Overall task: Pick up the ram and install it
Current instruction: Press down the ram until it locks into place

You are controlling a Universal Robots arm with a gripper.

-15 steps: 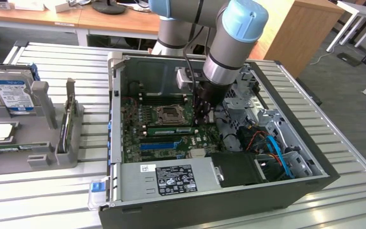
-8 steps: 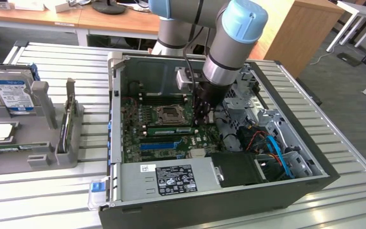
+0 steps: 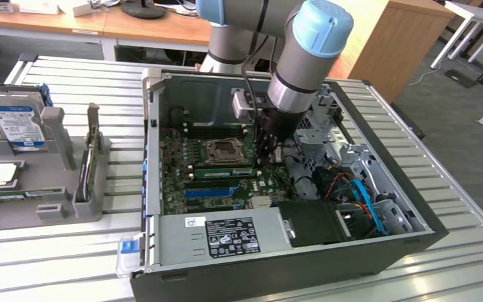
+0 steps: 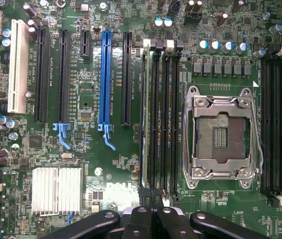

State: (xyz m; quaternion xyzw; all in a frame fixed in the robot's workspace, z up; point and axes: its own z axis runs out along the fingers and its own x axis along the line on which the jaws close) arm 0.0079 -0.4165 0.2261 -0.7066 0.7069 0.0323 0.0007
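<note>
The ram (image 3: 221,171) is a thin green stick standing in a memory slot of the motherboard, just beside the CPU socket (image 3: 223,150). In the wrist view the ram (image 4: 145,114) appears edge-on as a pale line in the outermost of the black slots. My gripper (image 3: 265,157) reaches down inside the open computer case, over one end of the stick. Its dark fingers (image 4: 143,215) sit close together, and the gripper (image 4: 152,201) is shut with nothing held. Whether it touches the stick I cannot tell.
The case's walls (image 3: 153,157) surround the arm, with a drive cage and cables (image 3: 355,189) on the exterior view's right and the power supply (image 3: 224,233) in front. A blue-labelled hard drive (image 3: 15,123) stands in a grey holder (image 3: 48,189) outside. A blue slot (image 4: 105,79) and a heat sink (image 4: 56,184) lie nearby.
</note>
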